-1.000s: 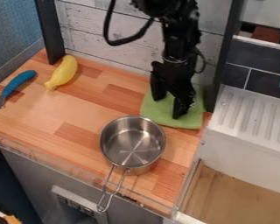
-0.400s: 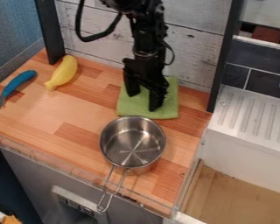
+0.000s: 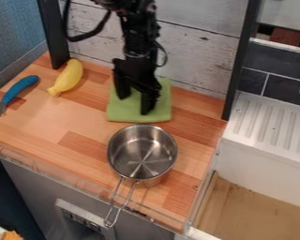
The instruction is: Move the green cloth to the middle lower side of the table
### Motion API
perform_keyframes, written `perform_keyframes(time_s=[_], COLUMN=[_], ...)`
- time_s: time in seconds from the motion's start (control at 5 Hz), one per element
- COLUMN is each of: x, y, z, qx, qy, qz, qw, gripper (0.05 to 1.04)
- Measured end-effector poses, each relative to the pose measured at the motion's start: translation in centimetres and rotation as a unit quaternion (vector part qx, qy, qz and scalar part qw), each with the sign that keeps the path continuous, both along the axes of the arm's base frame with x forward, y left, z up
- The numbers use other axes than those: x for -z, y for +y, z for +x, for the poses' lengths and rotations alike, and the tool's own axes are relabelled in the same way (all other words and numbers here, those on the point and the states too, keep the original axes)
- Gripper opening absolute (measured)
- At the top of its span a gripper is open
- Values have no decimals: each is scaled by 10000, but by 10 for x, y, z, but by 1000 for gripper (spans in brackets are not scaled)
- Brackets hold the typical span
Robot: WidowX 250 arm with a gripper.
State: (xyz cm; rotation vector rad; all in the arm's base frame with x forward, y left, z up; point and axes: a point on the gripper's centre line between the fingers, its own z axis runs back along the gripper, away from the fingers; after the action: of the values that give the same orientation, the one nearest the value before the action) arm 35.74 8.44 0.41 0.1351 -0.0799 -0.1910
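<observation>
Logged from my station, left to right across the wooden table point(image 3: 46, 119). One blue-handled utensil point(image 3: 18, 89), which lay at the far left edge. One yellow banana point(image 3: 68, 78), just right of it. One green cloth point(image 3: 118, 114), flat in the far middle, beneath my tool point(image 3: 134, 104). The tool pointed down, its two fingers well parted; whether any fold was gripped, I could not tell. One steel pot point(image 3: 143, 152), upright just on the near side of the cloth, handle toward the near edge.
</observation>
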Motion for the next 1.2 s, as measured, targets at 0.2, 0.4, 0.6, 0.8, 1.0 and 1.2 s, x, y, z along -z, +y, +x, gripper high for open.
perform_keyframes(time_s=[0.2, 0.4, 0.6, 0.8, 1.0, 1.2], x=[-1, 1, 2, 0, 2, 3], y=[21, 39, 41, 43, 43, 51], z=[-9, -27, -40, -59, -74, -96], qx=[-286, -655, -748, -722, -760, -904], qy=[21, 107, 181, 342, 467, 683], qz=[76, -19, -17, 220, 197, 253], qw=[9996, 9978, 9970, 9966, 9958, 9932], gripper=[999, 999, 999, 999, 999, 999])
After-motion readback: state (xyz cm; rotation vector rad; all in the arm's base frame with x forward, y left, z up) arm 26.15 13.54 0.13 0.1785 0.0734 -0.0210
